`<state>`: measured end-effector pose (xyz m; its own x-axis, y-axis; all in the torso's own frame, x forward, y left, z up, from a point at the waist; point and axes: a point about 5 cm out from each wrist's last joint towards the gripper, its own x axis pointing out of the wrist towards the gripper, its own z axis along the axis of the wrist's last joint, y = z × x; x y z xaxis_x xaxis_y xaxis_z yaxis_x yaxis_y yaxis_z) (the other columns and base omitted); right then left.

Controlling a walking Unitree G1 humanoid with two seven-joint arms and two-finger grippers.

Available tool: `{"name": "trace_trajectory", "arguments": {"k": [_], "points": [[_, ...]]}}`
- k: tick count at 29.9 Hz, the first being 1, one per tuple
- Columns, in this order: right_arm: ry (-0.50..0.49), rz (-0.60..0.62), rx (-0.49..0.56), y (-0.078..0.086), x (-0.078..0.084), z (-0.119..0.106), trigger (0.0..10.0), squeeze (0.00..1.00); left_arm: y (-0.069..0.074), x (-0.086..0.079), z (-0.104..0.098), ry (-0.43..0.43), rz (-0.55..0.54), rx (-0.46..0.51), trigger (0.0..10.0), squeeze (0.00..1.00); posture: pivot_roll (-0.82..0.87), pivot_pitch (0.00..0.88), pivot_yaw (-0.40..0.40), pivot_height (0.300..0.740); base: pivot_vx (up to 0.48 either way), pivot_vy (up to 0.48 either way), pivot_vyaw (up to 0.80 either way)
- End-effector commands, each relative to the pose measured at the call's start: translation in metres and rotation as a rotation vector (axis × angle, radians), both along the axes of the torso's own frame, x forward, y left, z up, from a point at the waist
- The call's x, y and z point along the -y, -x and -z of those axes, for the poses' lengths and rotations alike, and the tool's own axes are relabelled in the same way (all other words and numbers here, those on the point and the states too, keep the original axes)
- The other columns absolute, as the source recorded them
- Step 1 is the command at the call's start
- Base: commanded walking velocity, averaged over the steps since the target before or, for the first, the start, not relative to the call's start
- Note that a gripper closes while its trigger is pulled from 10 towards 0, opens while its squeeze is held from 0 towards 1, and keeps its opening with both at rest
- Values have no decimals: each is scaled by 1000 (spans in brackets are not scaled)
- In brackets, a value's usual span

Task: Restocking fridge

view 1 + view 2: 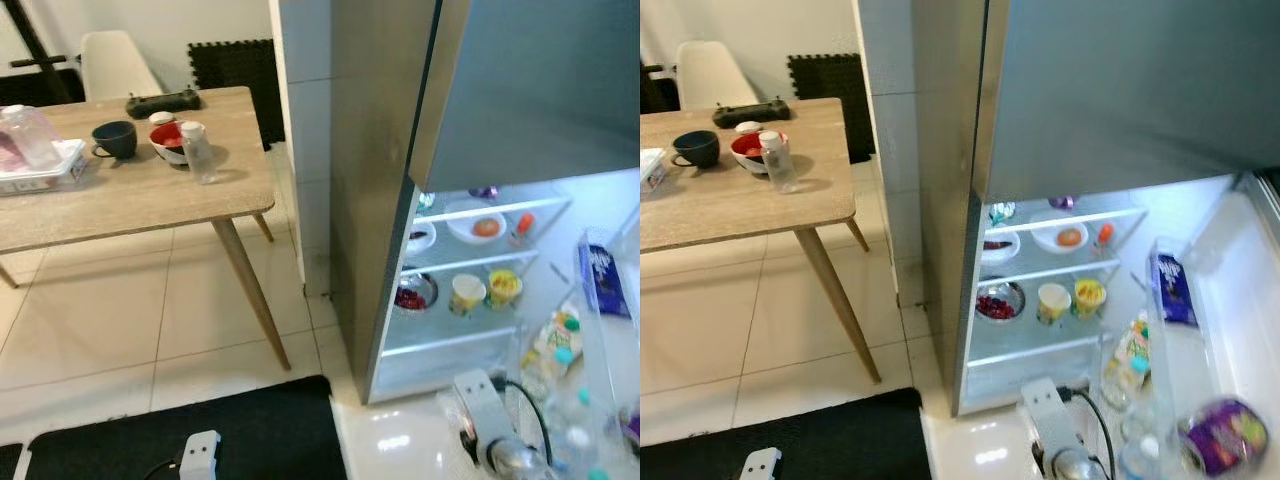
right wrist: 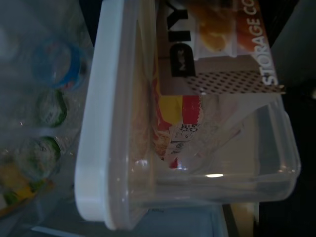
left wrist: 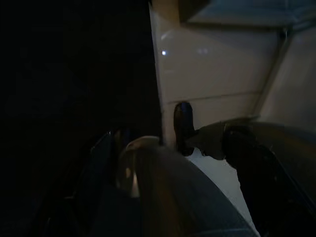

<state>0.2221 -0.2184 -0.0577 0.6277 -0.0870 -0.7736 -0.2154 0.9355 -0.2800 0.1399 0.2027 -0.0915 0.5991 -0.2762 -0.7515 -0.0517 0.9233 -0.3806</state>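
The fridge (image 1: 940,150) stands with its lower door (image 1: 1240,300) swung wide, the lit shelves showing a white bowl (image 1: 1068,234) holding something orange, a small dish (image 1: 998,246) on the same level, and below them a metal bowl of red fruit (image 1: 1000,303) next to two yellow cups (image 1: 1053,300). The door racks carry a dark blue packet (image 1: 1170,285), a group of bottles (image 1: 1130,360) with blue and green caps, and a purple round pack (image 1: 1225,435) lower down. The right arm (image 1: 1055,420) reaches low toward the door racks; its wrist view looks closely at a clear plastic storage box (image 2: 197,163) with a white lid (image 2: 96,123) and a printed label reading "STORAGE", with capped bottles (image 2: 54,66) just beside it. Whether the right end effector is released or clenched on the box cannot be told. The left end effector (image 3: 163,148) hangs idle in deep shade near pale floor tiles, and whether it is released or clenched cannot be told. To the left of the fridge a wooden desk (image 1: 150,200) carries a clear bottle (image 1: 198,152), a red bowl (image 1: 168,142), a dark mug (image 1: 114,139), a black controller (image 1: 162,102) and a clear lidded container (image 1: 35,150). A black mat (image 1: 200,430) lies on the tiled floor (image 1: 120,320).
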Motion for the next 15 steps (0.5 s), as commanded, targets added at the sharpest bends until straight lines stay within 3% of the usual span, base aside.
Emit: {"name": "trace_trajectory", "arguments": {"k": [1,9,15], "points": [[-3,-3,-21,8,3,4,10000,0,-2,-2,-1,-16,7,0,10000,0,-138,25,22,740,0,0,0],[12,-28,-103,31,11,15,10000,0,-1,0,0,-16,9,-3,10000,0,-139,25,22,740,0,0,0],[107,29,-52,26,34,6,10000,0,0,0,1,-19,2,-8,10000,0,-139,24,18,740,0,0,0]]}}
